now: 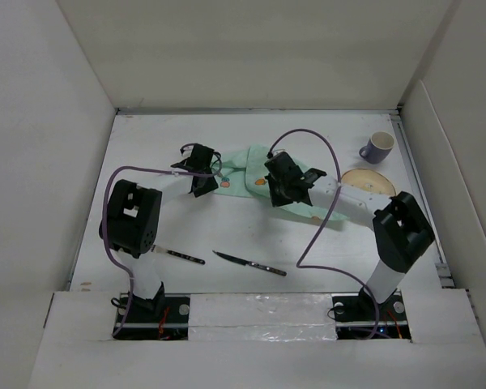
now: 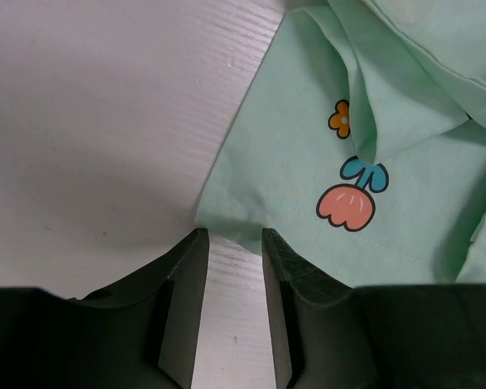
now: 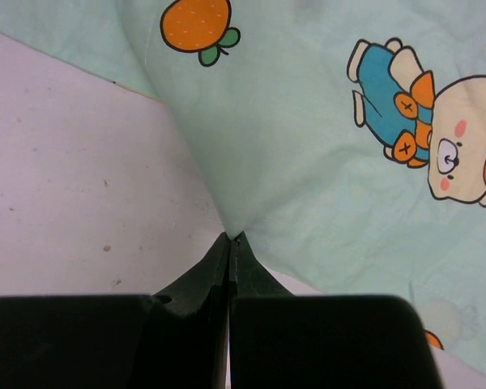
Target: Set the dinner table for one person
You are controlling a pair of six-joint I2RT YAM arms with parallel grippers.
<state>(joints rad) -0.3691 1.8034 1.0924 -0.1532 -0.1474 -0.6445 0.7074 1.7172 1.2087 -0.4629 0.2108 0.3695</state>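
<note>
Placemat [image 1: 241, 166], mint green with cartoon prints, bunched and creased near the far middle of the white, walled worktop [image 1: 227, 227], not yet flat. Right jaws together, clamped on a raised fold of the cloth. Left jaws apart, just short of its corner. Judged early in the setting: purple mug [image 1: 377, 147] and wooden plate [image 1: 364, 180] waiting by the right edge, knife [image 1: 249, 263] and a second dark-handled utensil [image 1: 178, 256] loose toward the near edge, none of them on the mat.
</note>
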